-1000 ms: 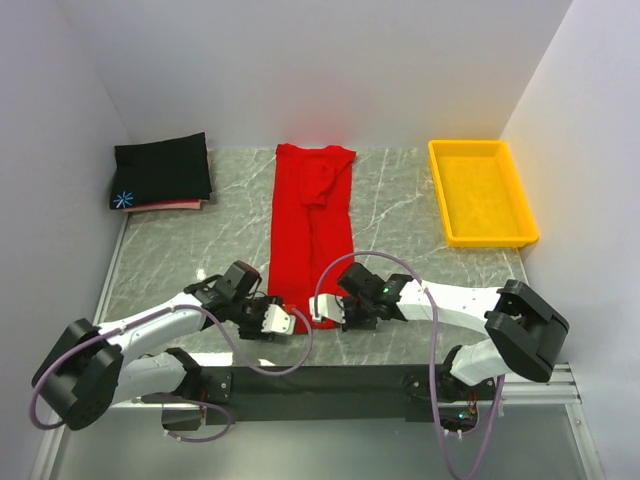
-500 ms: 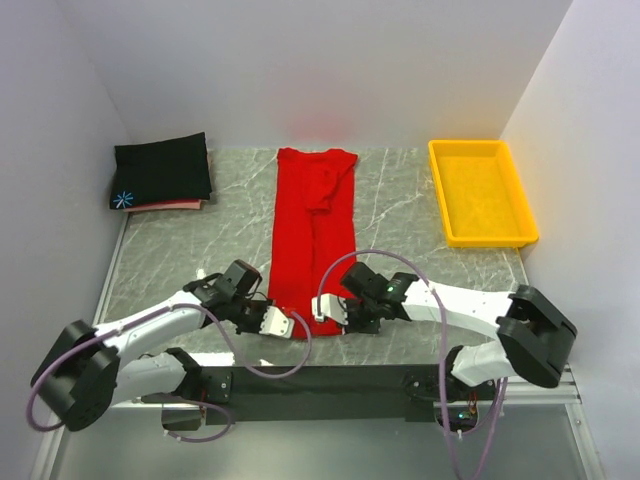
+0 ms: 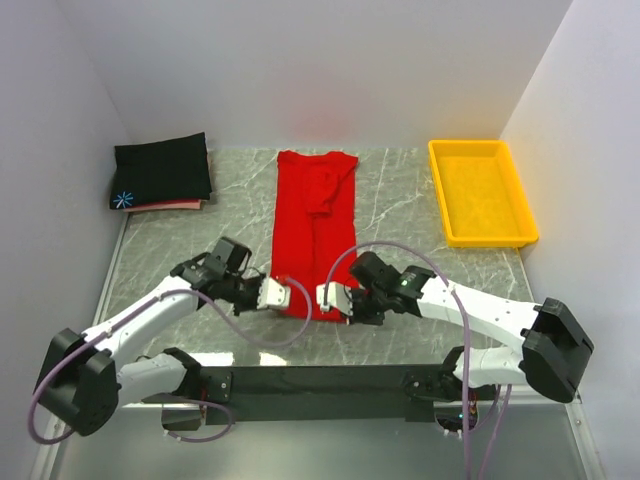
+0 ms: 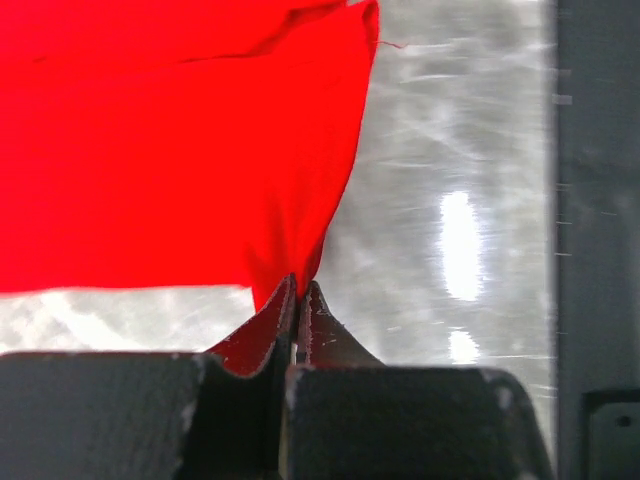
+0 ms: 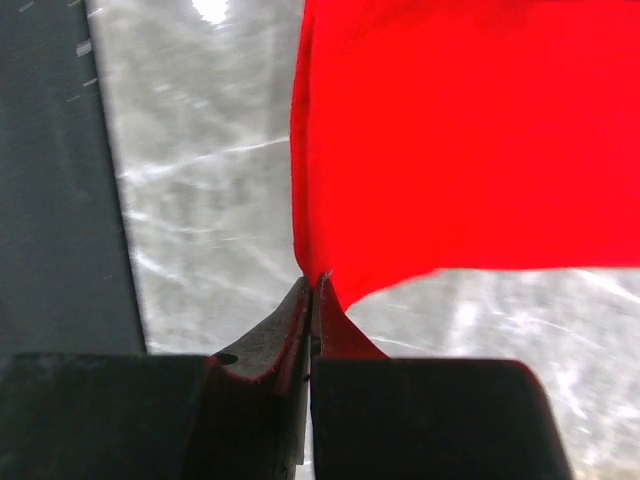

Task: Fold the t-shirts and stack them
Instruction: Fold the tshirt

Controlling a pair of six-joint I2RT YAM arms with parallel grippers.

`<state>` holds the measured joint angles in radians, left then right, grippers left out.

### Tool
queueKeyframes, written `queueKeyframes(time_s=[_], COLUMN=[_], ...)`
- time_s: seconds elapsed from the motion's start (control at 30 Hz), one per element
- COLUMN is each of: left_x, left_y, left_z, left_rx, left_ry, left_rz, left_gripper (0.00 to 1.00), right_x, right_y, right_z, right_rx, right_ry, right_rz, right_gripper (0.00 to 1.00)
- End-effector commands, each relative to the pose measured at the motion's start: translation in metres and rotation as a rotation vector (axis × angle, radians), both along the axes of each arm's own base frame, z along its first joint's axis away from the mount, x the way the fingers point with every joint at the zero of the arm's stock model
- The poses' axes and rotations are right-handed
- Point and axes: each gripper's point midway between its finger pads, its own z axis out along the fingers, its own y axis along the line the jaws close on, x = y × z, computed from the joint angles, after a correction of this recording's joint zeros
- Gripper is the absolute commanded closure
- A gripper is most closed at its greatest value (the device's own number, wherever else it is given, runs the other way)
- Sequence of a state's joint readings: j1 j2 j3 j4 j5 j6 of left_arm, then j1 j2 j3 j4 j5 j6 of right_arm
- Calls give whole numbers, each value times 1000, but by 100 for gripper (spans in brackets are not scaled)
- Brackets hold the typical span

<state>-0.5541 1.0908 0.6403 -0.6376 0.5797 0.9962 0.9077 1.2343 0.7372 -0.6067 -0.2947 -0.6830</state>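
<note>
Grey marble tabletop between white walls.
The left jaws and right jaws each pinch a near corner of the red shirt.

No text, seemingly; starburst on black t-shirt.

Yellow plastic tray at far right of grey marbled table, white walls around.

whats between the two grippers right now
The near hem of the red t-shirt, running between the left gripper and right gripper, each shut on a corner; top view shows it.
</note>
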Motion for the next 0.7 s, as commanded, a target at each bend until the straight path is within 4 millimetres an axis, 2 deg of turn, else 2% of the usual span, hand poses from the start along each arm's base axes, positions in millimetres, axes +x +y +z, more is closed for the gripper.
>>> queueKeyframes(time_s=[0.0, 0.23, 0.33, 0.5, 0.53, 0.6, 0.63, 0.67], left_x=[40, 104, 126, 158, 169, 185, 198, 205], left_y=[-8, -15, -19, -18, -16, -15, -13, -14], left_z=[27, 51, 56, 48, 53, 49, 56, 48], left_rx=[-63, -114, -131, -124, -128, -128, -134, -126], left_ry=[-83, -246, -320, -359, -379, -390, -415, -401], left_rz=[53, 121, 131, 142, 157, 158, 169, 172], left_gripper=[99, 99, 99, 99, 99, 99, 99, 99], right_x=[38, 101, 119, 153, 162, 176, 188, 192], right_y=[6, 9, 11, 7, 9, 4, 7, 6], right_z=[23, 35, 36, 38, 43, 39, 41, 40], right_rx=[37, 32, 34, 27, 33, 19, 22, 15], right_ry=[-94, -168, -202, -235, -249, -247, -252, -244], right_rz=[-39, -74, -59, -59, -61, -60, -62, -58], right_gripper=[100, 100, 100, 100, 100, 100, 100, 100])
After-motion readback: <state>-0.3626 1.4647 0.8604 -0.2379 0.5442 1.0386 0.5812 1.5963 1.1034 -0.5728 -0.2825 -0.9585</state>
